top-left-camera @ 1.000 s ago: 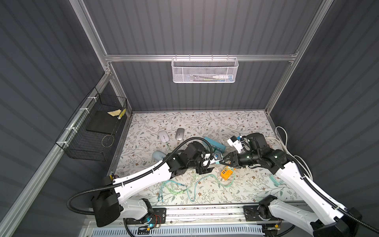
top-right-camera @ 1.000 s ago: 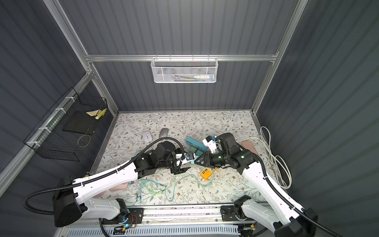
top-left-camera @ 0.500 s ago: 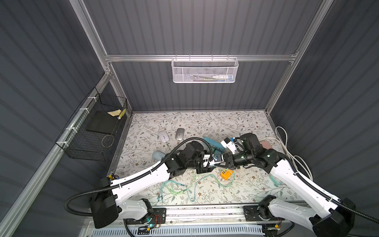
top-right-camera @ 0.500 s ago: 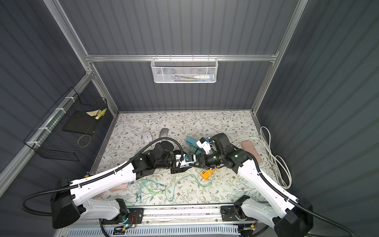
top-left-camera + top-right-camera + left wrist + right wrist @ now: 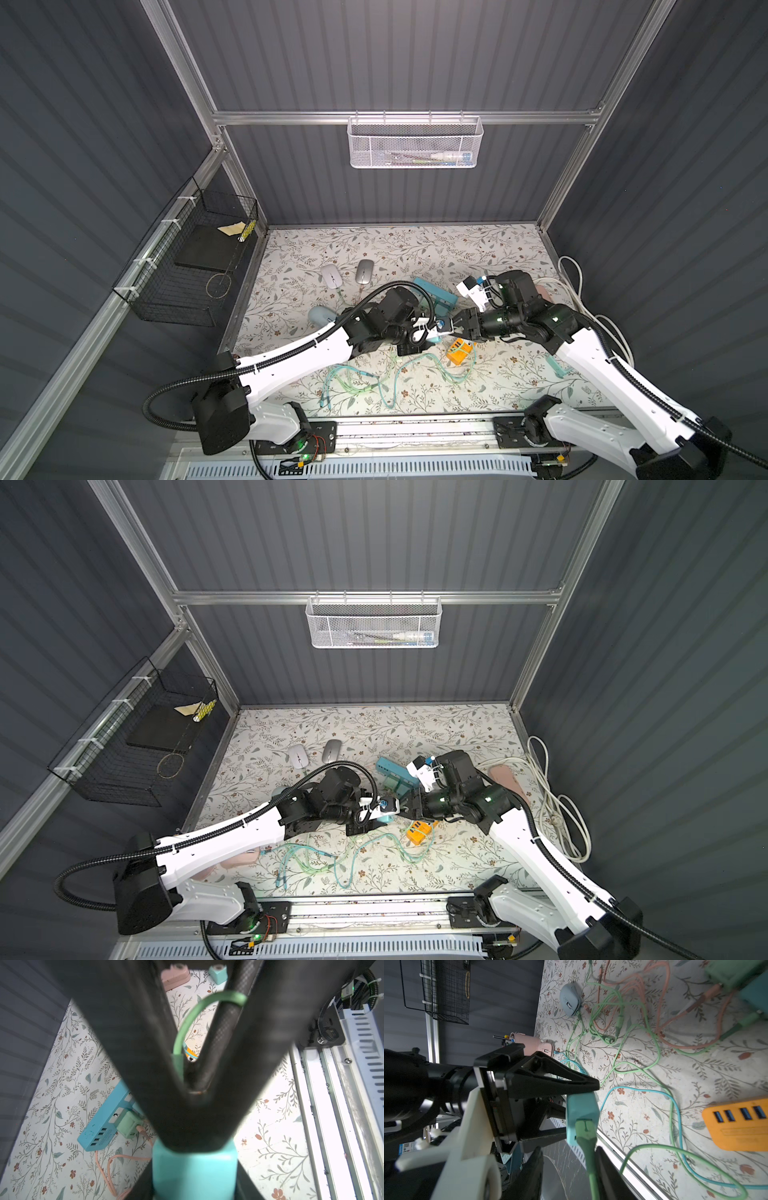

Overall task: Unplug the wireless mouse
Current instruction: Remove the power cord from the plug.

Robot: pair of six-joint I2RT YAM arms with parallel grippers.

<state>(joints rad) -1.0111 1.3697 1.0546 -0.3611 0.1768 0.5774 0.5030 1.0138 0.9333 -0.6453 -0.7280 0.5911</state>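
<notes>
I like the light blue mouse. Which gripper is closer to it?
Left. The left gripper holds a teal charger a little way from the light blue mouse; the right gripper is just beyond, farther away.

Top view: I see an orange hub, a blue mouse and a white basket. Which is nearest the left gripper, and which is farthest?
From the left gripper:
1. Orange hub, just beside it, toward the robot's right.
2. Blue mouse, off to the robot's left.
3. White basket, hung high at the back.

Teal adapter (image 5: 581, 1113) w/ green cable (image 5: 592, 1174), orange hub (image 5: 737, 1126), floral mat (image 5: 415, 249), blue-grey mouse (image 5: 570, 1000).
</notes>
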